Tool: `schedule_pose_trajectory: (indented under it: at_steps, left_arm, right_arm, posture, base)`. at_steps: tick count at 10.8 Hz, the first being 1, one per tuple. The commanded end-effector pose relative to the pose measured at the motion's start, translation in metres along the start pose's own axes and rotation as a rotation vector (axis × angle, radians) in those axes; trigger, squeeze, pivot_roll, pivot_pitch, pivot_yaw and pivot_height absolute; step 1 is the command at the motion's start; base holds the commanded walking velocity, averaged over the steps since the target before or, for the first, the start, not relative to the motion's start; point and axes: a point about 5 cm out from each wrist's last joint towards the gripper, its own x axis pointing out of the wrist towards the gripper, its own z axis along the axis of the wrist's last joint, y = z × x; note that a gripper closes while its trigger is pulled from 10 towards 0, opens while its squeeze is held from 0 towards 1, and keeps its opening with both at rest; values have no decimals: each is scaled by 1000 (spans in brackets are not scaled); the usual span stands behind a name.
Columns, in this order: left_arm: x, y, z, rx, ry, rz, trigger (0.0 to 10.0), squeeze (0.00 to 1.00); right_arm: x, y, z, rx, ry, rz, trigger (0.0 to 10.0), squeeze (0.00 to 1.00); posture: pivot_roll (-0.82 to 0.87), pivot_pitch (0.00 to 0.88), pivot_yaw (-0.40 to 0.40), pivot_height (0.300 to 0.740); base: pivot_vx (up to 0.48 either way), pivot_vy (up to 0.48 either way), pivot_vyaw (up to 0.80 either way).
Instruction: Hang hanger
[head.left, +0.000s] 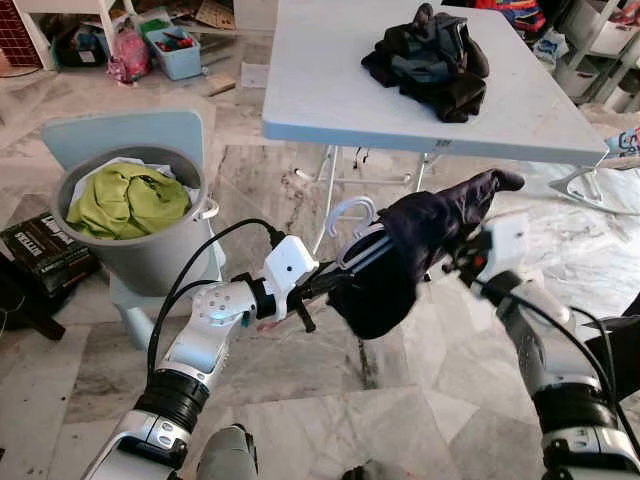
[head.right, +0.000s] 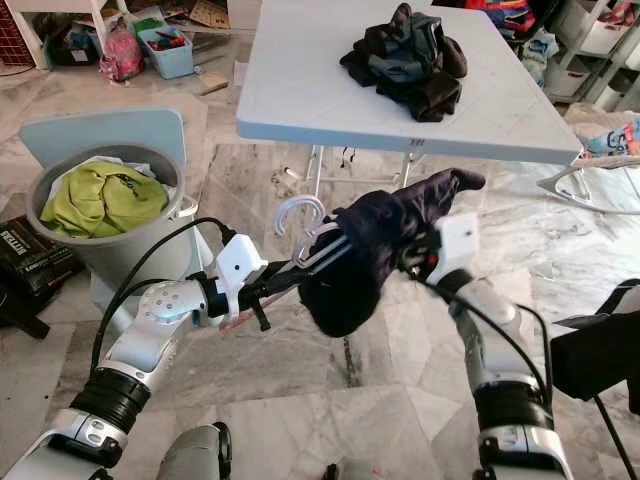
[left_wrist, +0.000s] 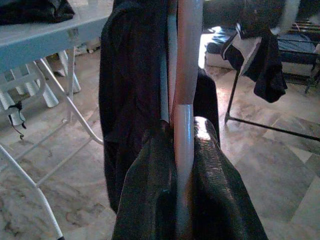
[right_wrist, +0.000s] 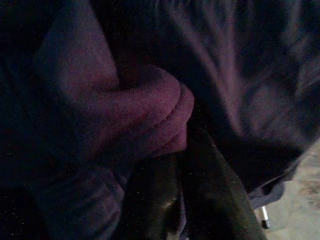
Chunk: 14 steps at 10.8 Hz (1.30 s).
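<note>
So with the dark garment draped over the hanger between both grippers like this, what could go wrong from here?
1. The dark garment sits bunched on the white hanger, mostly hanging to one side; it could slide off onto the floor.
2. The left gripper pinches only the hanger's thin bar, so the hanger may twist in its grip.
3. The right gripper is buried in fabric; pulling away could drag the garment along.
</note>
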Motion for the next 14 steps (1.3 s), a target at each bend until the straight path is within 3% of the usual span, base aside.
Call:
schedule_pose_trajectory:
  at_steps: [1, 6, 9, 10, 12, 14]
  left_arm:
    - [1, -2, 3, 12, -16, -6, 0, 0]
    - [-6, -5, -5, 12, 14, -3, 0, 0]
    - [-13, -11, -15, 19, 67, -21, 0, 0]
    - [-19, -21, -17, 20, 95, -84, 0, 0]
    - [-33, -41, -17, 7, 122, -189, 0, 0]
    - [-45, -46, -18, 29, 151, -186, 0, 0]
  right_arm:
    - [2, -7, 19, -20, -77, -42, 0, 0]
    - [7, -17, 33, 17, -143, -158, 0, 0]
    - [7, -37, 44, 20, -177, -323, 0, 0]
    - [6, -45, 46, -21, -168, -420, 0, 0]
    - [12, -45, 46, -46, -172, -492, 0, 0]
    - [13, -45, 38, -113, -119, -545, 0, 0]
  posture:
    - [-62, 64, -62, 740]
    - [-56, 59, -65, 740]
    - [-56, 54, -62, 740]
    - [-56, 54, -62, 740]
    - [-38, 50, -61, 740]
    - [-26, 51, -70, 740]
  base:
    - [0, 0, 0]
    - [0, 0, 0]
    - [0, 0, 0]
    - [0, 0, 0]
    - [0, 0, 0]
    - [0, 0, 0]
